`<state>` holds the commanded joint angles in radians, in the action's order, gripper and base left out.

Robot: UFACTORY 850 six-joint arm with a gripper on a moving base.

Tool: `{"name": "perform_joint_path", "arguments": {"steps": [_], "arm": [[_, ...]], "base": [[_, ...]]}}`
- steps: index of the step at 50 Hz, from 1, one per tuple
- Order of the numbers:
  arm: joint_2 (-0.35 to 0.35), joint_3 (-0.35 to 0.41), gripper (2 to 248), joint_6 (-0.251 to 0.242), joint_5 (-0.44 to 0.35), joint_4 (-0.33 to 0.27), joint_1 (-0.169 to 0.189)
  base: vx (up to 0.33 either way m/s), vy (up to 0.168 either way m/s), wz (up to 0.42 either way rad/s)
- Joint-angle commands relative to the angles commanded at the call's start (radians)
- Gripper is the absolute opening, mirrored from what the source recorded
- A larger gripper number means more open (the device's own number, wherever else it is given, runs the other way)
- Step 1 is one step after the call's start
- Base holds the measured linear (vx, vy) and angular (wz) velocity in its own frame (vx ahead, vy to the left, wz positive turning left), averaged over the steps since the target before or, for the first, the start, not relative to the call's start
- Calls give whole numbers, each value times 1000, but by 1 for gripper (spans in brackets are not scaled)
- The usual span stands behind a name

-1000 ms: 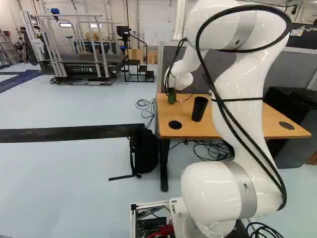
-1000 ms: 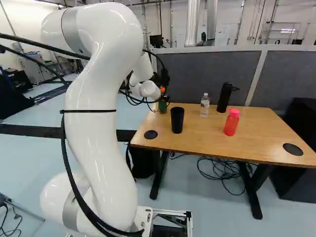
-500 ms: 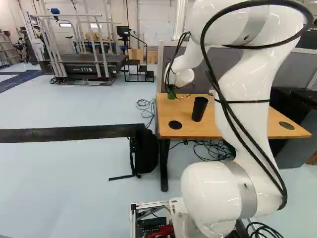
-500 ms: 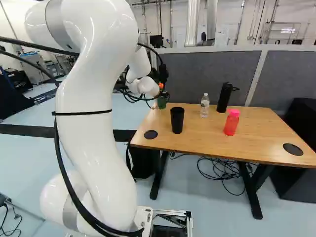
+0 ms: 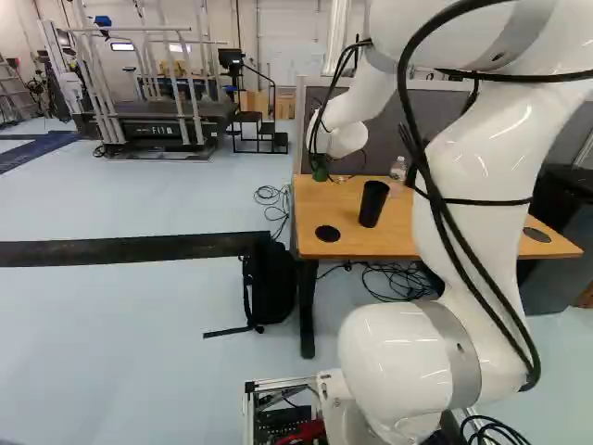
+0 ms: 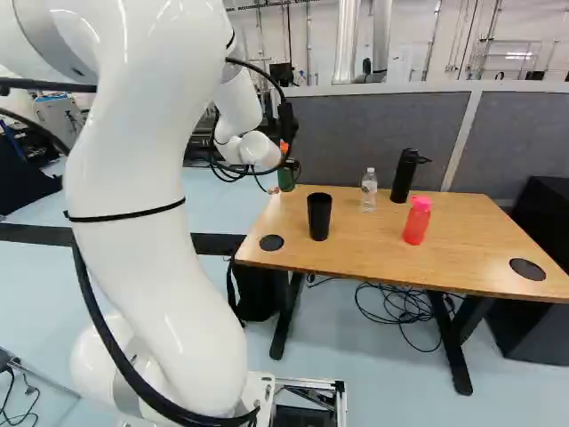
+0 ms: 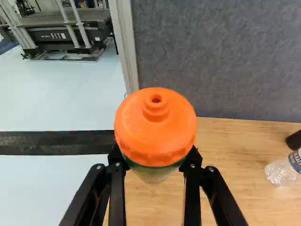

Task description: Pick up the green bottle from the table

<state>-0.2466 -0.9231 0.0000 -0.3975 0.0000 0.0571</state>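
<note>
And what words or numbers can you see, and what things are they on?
Treadmill: white letters on its side, not all clear enough to quote for sure.
Clear plastic bottle: label print too small to read.
White sheet on the back wall: too small to read.
Orange cap of the green bottle: no writing shows.

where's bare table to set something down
Right base view: the table is bare between black cup and pink bottle, and right of that to the round inset. Crowded: by clear bottle and black bottle, and at the claw and its green bottle.
</note>
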Motion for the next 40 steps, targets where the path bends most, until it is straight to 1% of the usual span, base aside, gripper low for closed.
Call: {"name": "perform_joint_path", "arguments": {"steps": [16, 40], "arm": [[103, 78, 112, 0, -23, 0, -8], [262, 190, 112, 0, -25, 0, -6]], "base": [[0, 0, 0], [0, 0, 0]]}}
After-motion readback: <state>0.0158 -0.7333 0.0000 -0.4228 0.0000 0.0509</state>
